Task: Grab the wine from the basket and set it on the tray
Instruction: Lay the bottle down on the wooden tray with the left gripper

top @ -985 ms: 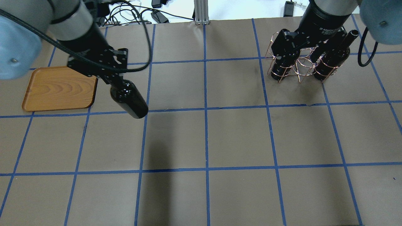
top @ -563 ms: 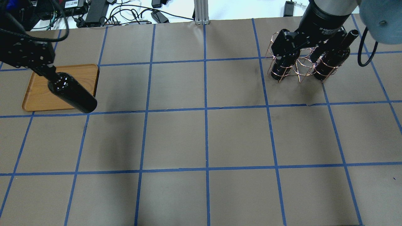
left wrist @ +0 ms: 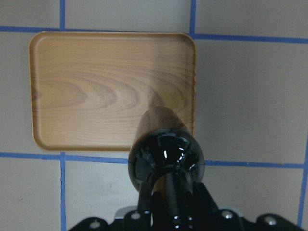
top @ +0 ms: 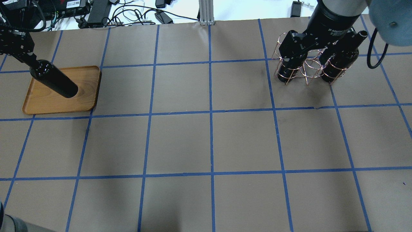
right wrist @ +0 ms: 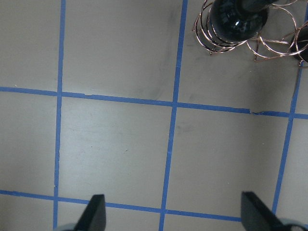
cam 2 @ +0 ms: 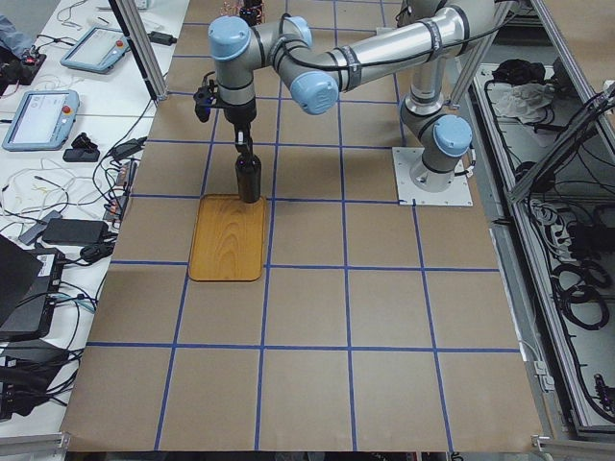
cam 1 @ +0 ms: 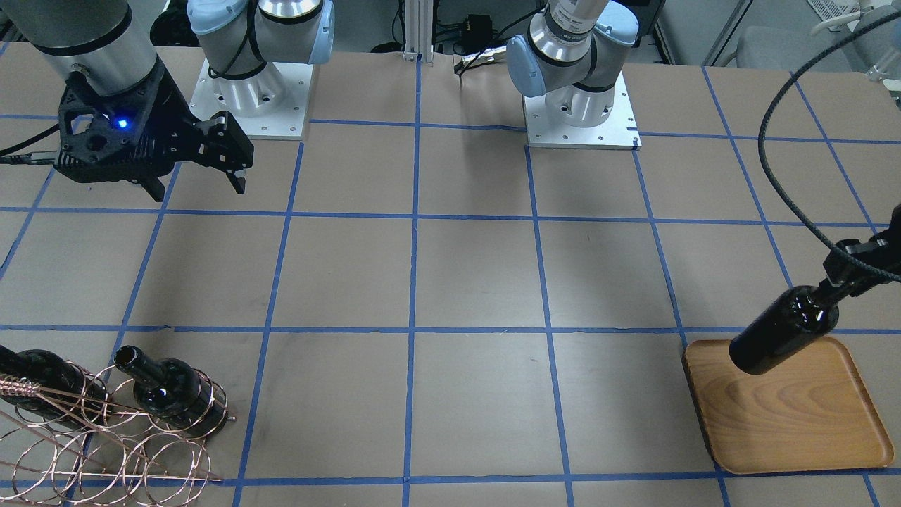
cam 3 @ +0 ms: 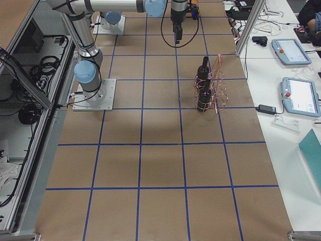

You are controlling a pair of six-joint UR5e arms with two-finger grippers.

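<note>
My left gripper [top: 30,61] is shut on the neck of a glossy black wine bottle [top: 57,84], which hangs base-down over the wooden tray [top: 85,80]. In the left wrist view the bottle [left wrist: 166,154] is over the tray's [left wrist: 96,86] near right corner. It also shows in the front view [cam 1: 781,338], above the tray [cam 1: 788,422]. The copper wire basket [top: 305,69] holds two more bottles [top: 339,61] [top: 288,69]. My right gripper [cam 1: 193,182] is open and empty, held high beside the basket.
The table is covered in brown paper with a blue tape grid. The right wrist view shows the basket [right wrist: 274,45] with one bottle [right wrist: 238,19] at its top edge. Cables and power supplies [top: 128,13] lie beyond the table's far edge.
My left arm has carried the bottle to the left, from the right of the tray to over it. The right arm and basket have not moved.
</note>
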